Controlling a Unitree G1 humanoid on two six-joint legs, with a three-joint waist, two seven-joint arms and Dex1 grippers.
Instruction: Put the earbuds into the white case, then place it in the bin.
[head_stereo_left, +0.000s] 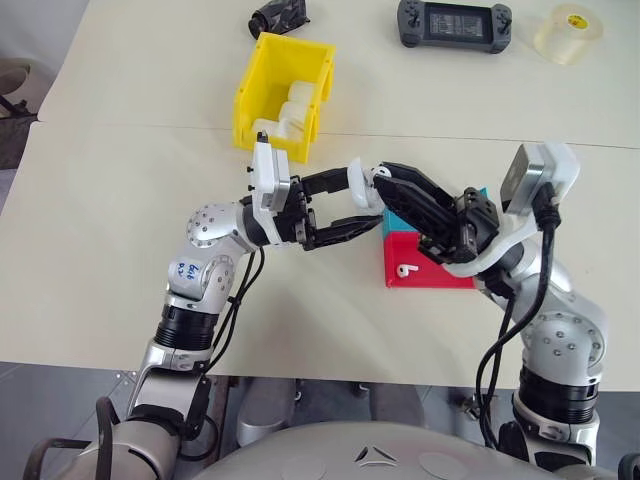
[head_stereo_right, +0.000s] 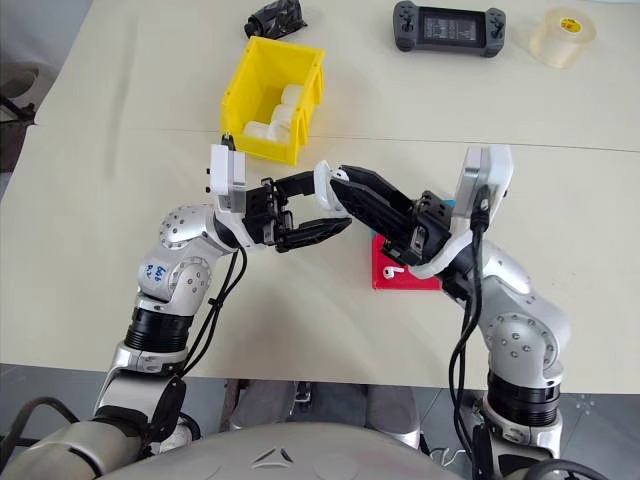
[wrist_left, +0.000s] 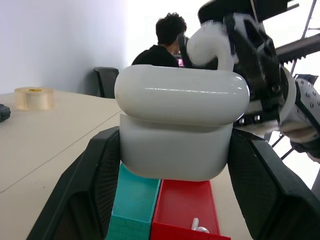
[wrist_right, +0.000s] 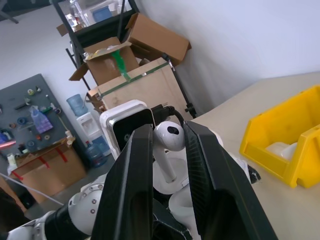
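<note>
White case (wrist_left: 182, 125) clamped steady in left hand (head_stereo_left: 345, 208), so right hand (wrist_right: 167, 150), pinching an earbud (wrist_right: 167, 137), can seat it.

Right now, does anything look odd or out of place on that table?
Nothing looks spilled or broken. One earbud lies loose in the red tray, apart from the white case gripped in the left claw. The right claw pinches the other earbud.

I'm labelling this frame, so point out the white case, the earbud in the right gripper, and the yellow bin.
white case (wrist_left: 175, 150), left wrist view, front of its body.
earbud (wrist_right: 169, 137), right wrist view, its rounded head.
yellow bin (head_stereo_left: 262, 85), left eye view, left wall.
</note>
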